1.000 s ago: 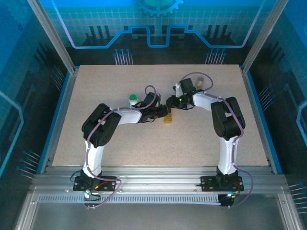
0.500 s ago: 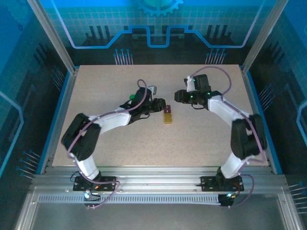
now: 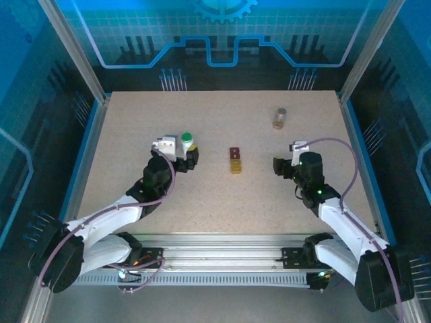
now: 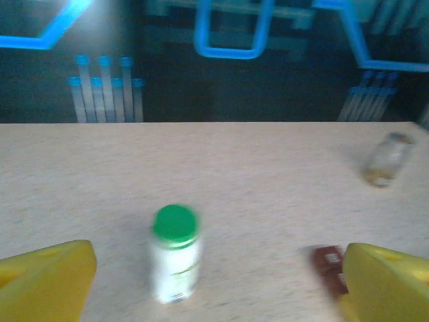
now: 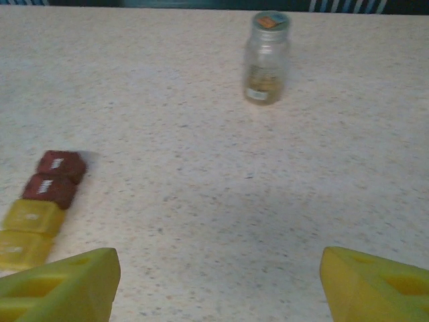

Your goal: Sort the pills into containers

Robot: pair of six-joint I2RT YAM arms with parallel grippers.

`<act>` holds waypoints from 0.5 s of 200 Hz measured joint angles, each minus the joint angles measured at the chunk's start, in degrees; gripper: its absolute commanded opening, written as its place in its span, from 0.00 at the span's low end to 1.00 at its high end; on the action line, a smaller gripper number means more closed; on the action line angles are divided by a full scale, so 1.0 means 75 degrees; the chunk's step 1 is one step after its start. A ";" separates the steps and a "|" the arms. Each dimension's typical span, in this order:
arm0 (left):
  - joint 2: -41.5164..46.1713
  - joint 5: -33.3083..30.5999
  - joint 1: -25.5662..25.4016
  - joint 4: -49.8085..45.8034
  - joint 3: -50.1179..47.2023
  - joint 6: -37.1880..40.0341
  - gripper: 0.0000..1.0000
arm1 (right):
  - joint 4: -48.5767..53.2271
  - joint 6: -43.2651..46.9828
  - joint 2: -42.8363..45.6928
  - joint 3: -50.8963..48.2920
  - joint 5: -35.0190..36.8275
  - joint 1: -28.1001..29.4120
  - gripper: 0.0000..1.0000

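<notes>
The containers (image 3: pixel 234 160) sit near the middle of the table (image 3: pixel 135 114), between the two grippers. A red box (image 3: pixel 234 153) lies on the far side and a yellow box (image 3: pixel 235 167) touches it on the near side, in one short row.

The left gripper (image 3: pixel 190 158) is released, its fingers (image 4: pixel 43 278) spread wide with nothing gripped. In its wrist view a white bottle (image 4: pixel 174 258) with a green cap stands upright ahead of the fingers and between them, apart from both. The red box (image 4: pixel 330 267) peeks out just beside the right-hand finger. From above, the white bottle (image 3: pixel 186 141) is just beside this gripper, well left of the containers.

The right gripper (image 3: pixel 278 166) is likewise released, its fingers (image 5: pixel 375 288) wide apart over bare table and holding nothing. Its wrist view has the red box (image 5: pixel 52 176) and yellow box (image 5: pixel 30 231) off to the left, each looking like two small squares. A clear bottle (image 5: pixel 267 59) stands upright farther out. From above, the clear bottle (image 3: pixel 280 118) stands toward the far right, well apart from the containers.
</notes>
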State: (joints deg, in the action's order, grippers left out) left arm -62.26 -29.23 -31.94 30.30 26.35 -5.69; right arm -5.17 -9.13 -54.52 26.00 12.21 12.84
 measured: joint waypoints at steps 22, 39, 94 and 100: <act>0.0224 -0.0801 0.0160 0.0367 -0.0472 0.0230 0.99 | -0.0315 -0.0003 0.0087 -0.0076 0.0114 -0.0064 0.79; 0.0402 -0.1148 0.0388 0.0498 -0.0656 0.0204 0.99 | -0.0600 -0.0006 0.0087 -0.0085 0.0114 -0.0070 0.79; 0.0982 -0.1174 0.0769 -0.0181 -0.0679 -0.0321 0.99 | -0.1011 -0.0428 -0.0219 -0.0184 -0.0358 -0.0047 0.75; 0.0970 -0.1064 0.0889 -0.0443 -0.0577 -0.0487 0.99 | -0.1029 -0.0475 -0.0323 -0.0172 -0.0434 -0.0006 0.75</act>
State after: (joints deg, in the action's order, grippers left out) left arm -54.98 -37.21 -25.28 26.98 22.02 -9.34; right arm -12.88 -12.69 -56.95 24.71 8.95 12.80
